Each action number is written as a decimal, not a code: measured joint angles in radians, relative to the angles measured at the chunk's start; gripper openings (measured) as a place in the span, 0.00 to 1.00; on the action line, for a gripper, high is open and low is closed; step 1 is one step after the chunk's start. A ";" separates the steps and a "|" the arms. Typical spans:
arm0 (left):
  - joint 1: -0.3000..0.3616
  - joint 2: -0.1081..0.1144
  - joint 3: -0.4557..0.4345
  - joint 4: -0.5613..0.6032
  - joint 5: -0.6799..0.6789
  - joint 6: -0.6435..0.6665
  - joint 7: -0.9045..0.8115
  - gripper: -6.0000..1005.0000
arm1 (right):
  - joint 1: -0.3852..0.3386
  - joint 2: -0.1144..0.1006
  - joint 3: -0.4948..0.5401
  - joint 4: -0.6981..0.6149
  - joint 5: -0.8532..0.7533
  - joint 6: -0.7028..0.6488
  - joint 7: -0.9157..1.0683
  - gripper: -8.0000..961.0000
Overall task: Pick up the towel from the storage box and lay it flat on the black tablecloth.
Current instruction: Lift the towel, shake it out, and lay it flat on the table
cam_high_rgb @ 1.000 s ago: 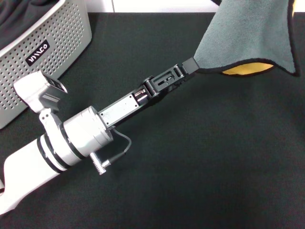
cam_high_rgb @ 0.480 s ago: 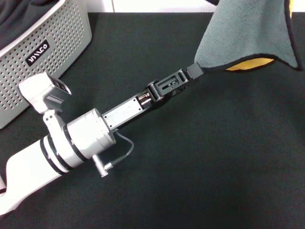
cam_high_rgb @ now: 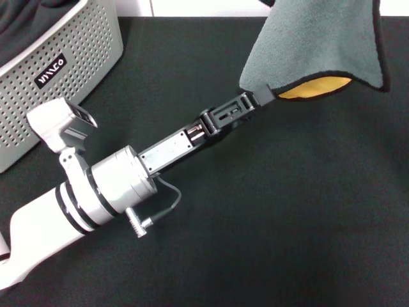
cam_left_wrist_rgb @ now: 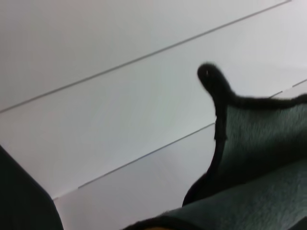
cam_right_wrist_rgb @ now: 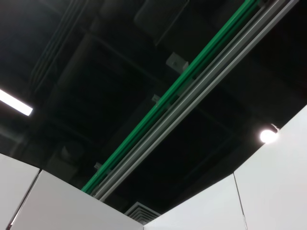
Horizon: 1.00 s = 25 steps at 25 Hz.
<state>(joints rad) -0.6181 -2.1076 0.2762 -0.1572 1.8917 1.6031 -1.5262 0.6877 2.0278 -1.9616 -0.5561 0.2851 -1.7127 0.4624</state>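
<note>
I've got the left gripper (cam_high_rgb: 261,94) part open at the towel's lower corner, hanging above the black tablecloth (cam_high_rgb: 268,211) (storage box (cam_high_rgb: 77,64) well left); carry step; next: close the left gripper on the towel; right arm unseen.

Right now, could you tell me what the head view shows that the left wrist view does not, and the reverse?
Only the head view shows the left gripper part open at the towel's lower corner, its yellow-orange underside, the storage box and the black tablecloth. Only the left wrist view shows pale wall panels behind a black-trimmed towel corner. Both show the towel's grey-teal fleece hanging off the cloth.
</note>
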 joint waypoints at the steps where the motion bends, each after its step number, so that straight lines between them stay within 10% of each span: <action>1: 0.001 0.000 -0.002 0.000 -0.005 0.001 0.003 0.52 | -0.004 0.000 -0.002 0.000 0.000 0.000 0.000 0.16; 25: 0.011 0.000 -0.018 0.001 -0.080 0.046 0.033 0.51 | -0.039 0.000 -0.034 0.008 -0.001 -0.009 0.026 0.17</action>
<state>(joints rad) -0.6073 -2.1076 0.2583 -0.1563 1.8119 1.6495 -1.4929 0.6489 2.0278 -1.9952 -0.5483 0.2837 -1.7221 0.4888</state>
